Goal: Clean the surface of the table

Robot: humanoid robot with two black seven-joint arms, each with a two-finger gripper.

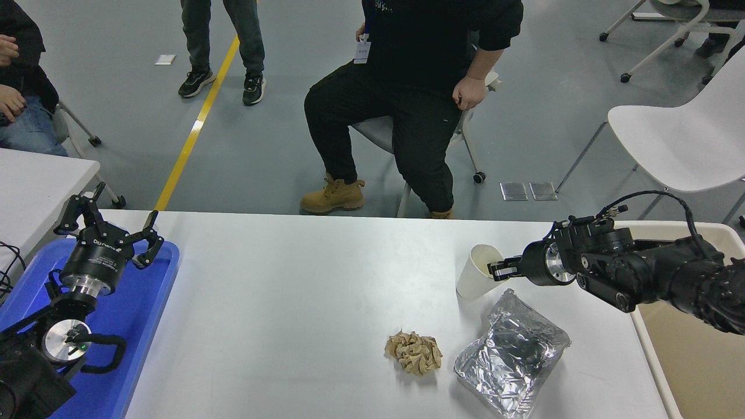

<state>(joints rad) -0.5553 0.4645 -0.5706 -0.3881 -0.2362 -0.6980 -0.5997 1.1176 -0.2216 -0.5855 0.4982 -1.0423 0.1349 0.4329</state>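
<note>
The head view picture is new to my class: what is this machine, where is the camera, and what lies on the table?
The camera sits high on a humanoid robot, looking down over its white table surface. The two black arms are the robot's own. The left gripper is parked, fingers spread, over a blue tray. The right gripper reaches in from the right and is closed on the rim of a tilted white paper cup. A crumpled brown paper ball and a silver foil bag also lie on the table. A beige bin stands at the right edge. People sit and stand beyond the table.
</note>
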